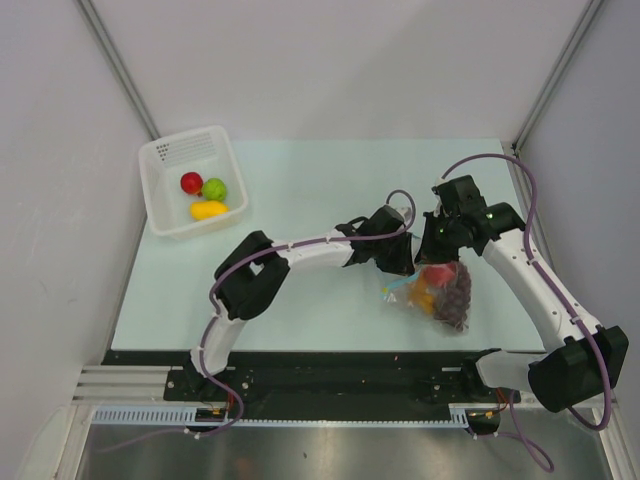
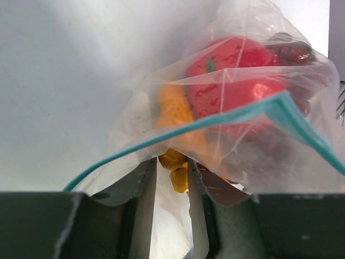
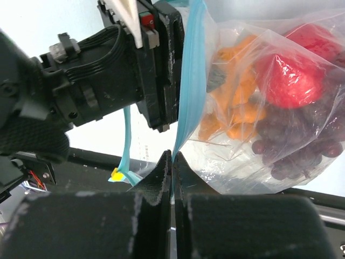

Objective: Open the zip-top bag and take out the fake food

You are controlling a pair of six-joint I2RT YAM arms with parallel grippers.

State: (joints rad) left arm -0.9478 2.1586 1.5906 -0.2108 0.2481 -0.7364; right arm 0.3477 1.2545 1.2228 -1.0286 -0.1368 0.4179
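Observation:
The zip-top bag lies at the table's right centre with its mouth open. It holds a red fruit, an orange piece and purple grapes. My right gripper is shut on one side of the teal zip strip. My left gripper is inside the bag's mouth, between the two strip sides. Its jaws stand narrow, part open around the end of the orange piece. In the top view, the left gripper and right gripper meet at the bag's mouth.
A white perforated basket stands at the table's far left. In it lie a red fruit, a green fruit and a yellow piece. The table's front edge lies just below the bag.

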